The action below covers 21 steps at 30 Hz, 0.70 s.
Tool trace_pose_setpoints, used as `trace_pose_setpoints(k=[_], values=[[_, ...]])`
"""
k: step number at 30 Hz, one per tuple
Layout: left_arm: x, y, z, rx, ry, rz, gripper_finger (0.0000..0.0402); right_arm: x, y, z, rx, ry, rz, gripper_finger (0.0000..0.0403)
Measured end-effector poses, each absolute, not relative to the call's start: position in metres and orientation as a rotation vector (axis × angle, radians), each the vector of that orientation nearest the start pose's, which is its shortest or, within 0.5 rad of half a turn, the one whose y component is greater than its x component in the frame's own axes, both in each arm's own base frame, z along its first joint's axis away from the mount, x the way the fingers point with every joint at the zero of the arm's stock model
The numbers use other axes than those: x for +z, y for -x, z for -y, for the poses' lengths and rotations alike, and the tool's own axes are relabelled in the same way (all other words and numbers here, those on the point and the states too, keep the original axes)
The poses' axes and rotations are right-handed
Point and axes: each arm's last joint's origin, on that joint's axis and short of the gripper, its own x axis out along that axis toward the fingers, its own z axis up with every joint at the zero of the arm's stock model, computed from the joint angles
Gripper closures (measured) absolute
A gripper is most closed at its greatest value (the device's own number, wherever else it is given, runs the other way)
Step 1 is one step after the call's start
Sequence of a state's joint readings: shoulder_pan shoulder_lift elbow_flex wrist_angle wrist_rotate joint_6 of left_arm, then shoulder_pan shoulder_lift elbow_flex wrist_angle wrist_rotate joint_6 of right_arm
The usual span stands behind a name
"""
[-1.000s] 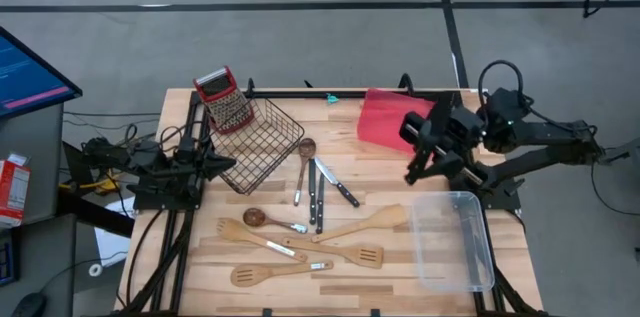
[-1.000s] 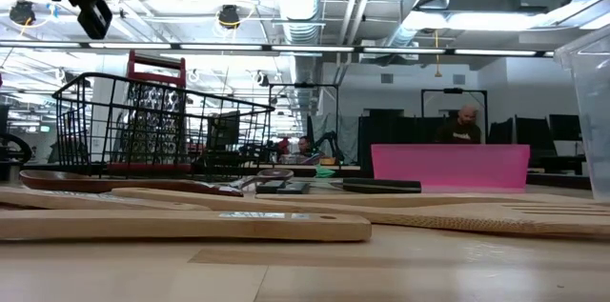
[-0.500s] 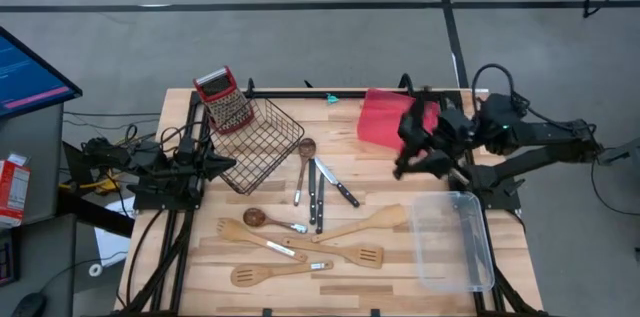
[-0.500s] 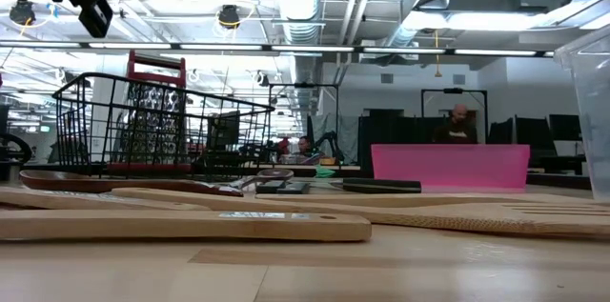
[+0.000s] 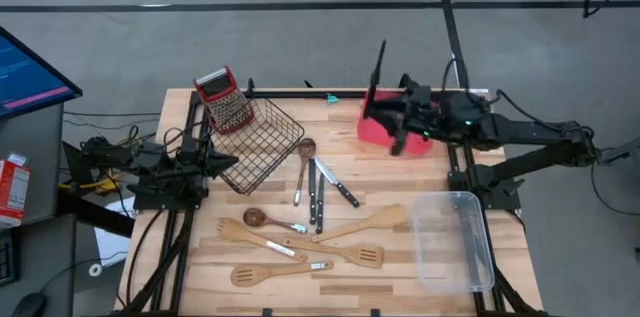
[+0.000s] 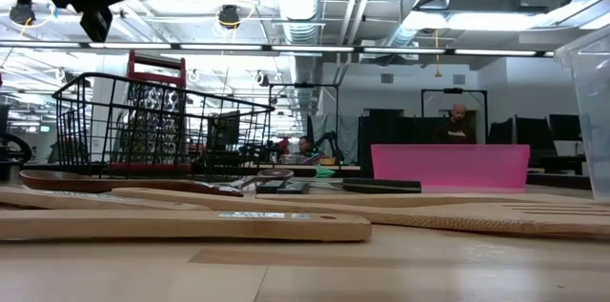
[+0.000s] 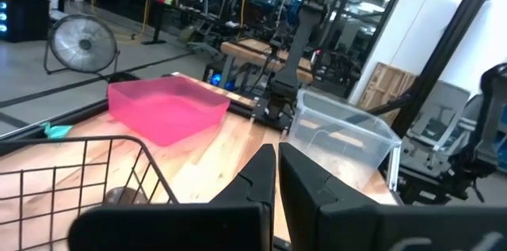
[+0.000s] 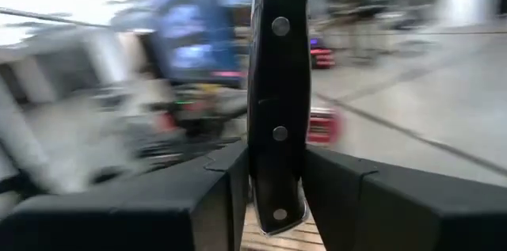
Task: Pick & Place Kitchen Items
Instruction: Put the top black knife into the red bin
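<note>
Right gripper (image 8: 277,184) is clamped on a black-handled knife (image 8: 279,85), and I've swung the arm since a moment ago: it hung between the red tray and the clear bin, now it reaches out over the red tray (image 5: 378,129) at the table's far edge, the knife (image 5: 379,69) pointing past that edge. I judge this as the carry toward a drop on the tray. Left gripper (image 7: 276,173) sits pinched shut beside the wire basket (image 5: 258,143), parked. Remaining utensils (image 5: 310,227), wooden spatulas, spoons and three more knives (image 5: 325,189), lie mid-table, untouched. Room is tight here: the tray hugs the back rail, and the clear bin (image 5: 452,240) sits near my arm's base, so I want a descent straight down.
</note>
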<state>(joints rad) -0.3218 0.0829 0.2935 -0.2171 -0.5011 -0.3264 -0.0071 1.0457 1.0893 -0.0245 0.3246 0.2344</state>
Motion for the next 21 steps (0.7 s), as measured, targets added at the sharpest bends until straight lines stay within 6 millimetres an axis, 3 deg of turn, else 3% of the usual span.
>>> trace_pose_setpoints(k=[5,12,21], values=[[0.232,-0.083,0.013,0.187,0.327,-0.013,0.0399,0.389,-0.238,0.029,-0.624,-0.192,0.000,0.0301],[0.229,-0.089,0.015,0.198,0.341,-0.052,0.0399,0.384,-0.256,0.047,-0.846,0.015,-0.098,0.0301],[0.236,-0.091,0.015,0.207,0.387,0.018,0.0399,0.443,-0.275,0.054,-0.882,0.314,-0.116,0.0301]])
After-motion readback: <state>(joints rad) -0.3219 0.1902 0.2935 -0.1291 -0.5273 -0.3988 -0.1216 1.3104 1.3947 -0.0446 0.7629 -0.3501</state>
